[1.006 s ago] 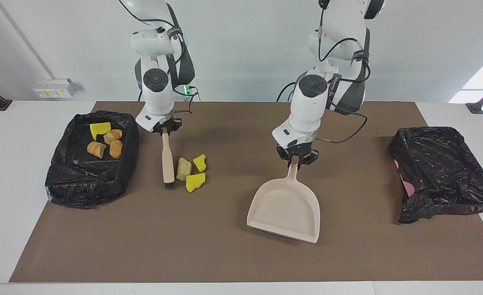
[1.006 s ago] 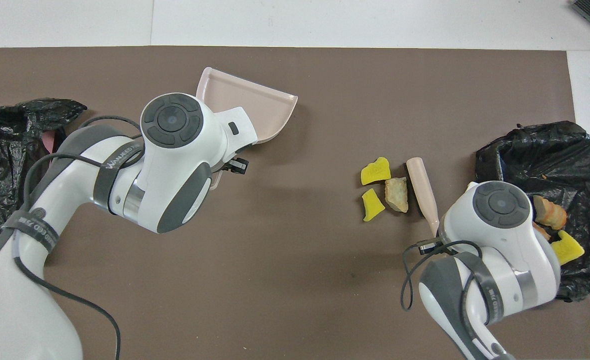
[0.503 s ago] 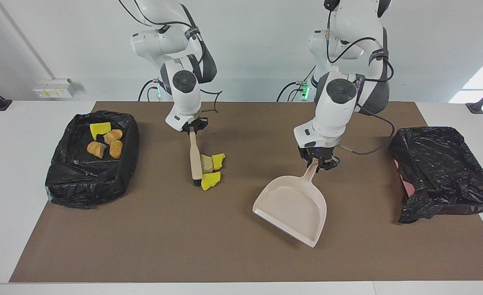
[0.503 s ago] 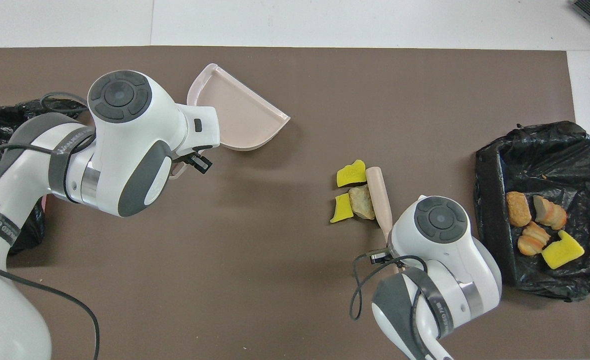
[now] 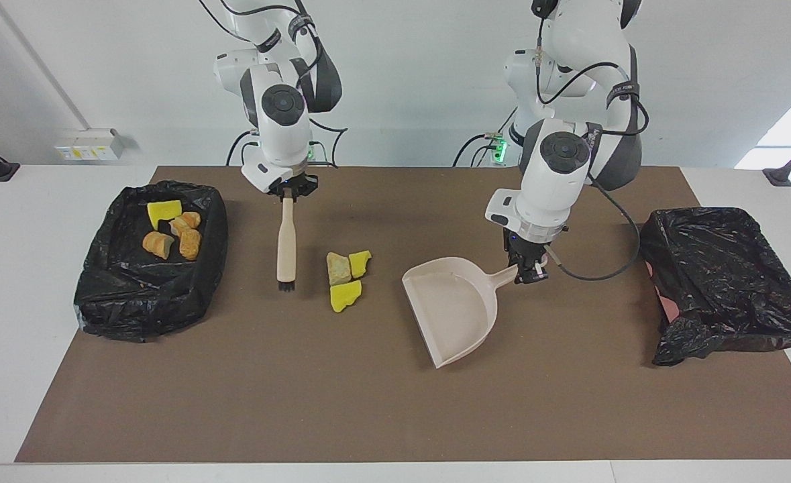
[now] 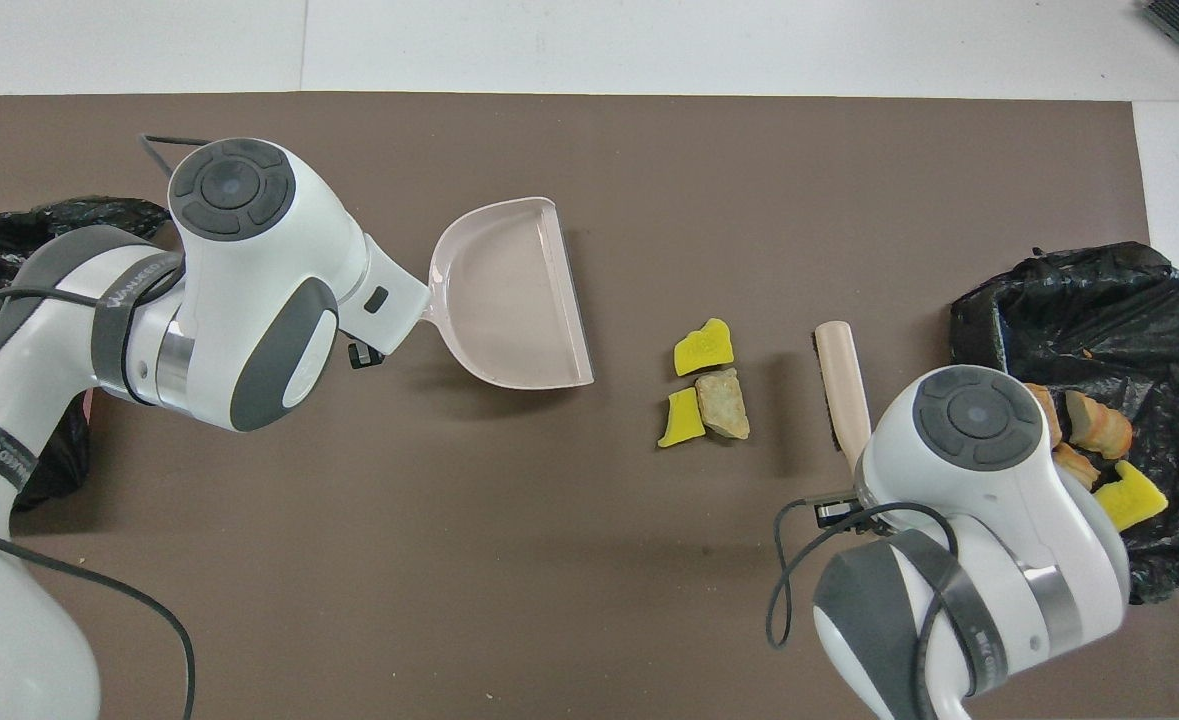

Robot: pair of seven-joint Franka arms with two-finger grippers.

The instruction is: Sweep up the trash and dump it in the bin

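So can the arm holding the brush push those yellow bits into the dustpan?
Probably yes. The right pincer holds the brush beside the scraps, and the dustpan, in the left pincer, faces them with bare mat between.

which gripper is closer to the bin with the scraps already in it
Right. The right gripper, shut on the brush, hangs just beside that bin; the left gripper holds the dustpan toward the scraps on the mat.
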